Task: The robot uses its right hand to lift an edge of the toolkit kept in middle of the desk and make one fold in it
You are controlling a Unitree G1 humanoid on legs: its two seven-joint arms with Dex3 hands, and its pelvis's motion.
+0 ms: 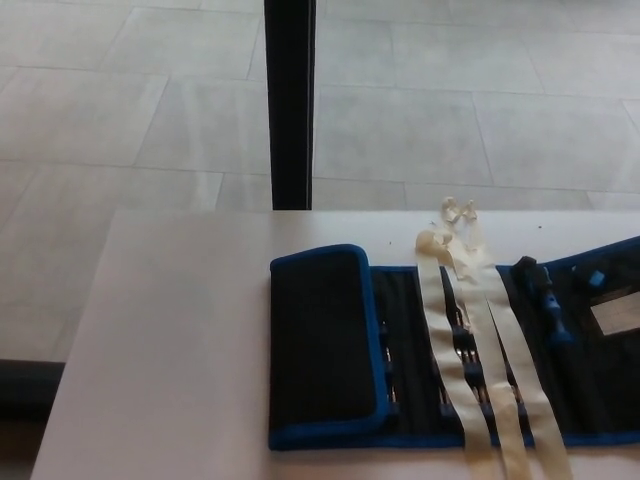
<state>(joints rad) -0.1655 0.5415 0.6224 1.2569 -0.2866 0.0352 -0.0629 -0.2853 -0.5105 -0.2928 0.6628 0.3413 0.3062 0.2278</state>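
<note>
**One fold already lies in the toolkit on the desk**

One flap (322, 345) at the left end of the toolkit (450, 350) is turned over onto the rest, showing its plain black back with a blue border. The toolkit is a black cloth roll edged in blue, lying flat on the near half of the pale desk (170, 340) and running off the right edge of the picture. Inside it, small tools sit in rows of loops. Three cream straps (490, 350) cross it from the far edge to the near edge, and their knotted ends rest on the bare desk just beyond the toolkit. A blue-handled tool (545, 300) lies tilted to the right of the straps, with a small white label (615, 312) further right.

Neither robot hand shows in the head view, so nothing can be said of the fingers or of any hold.

Beyond the desk is a grey tiled floor (450, 100), and a black post (290, 100) stands upright behind the desk's far edge.
</note>
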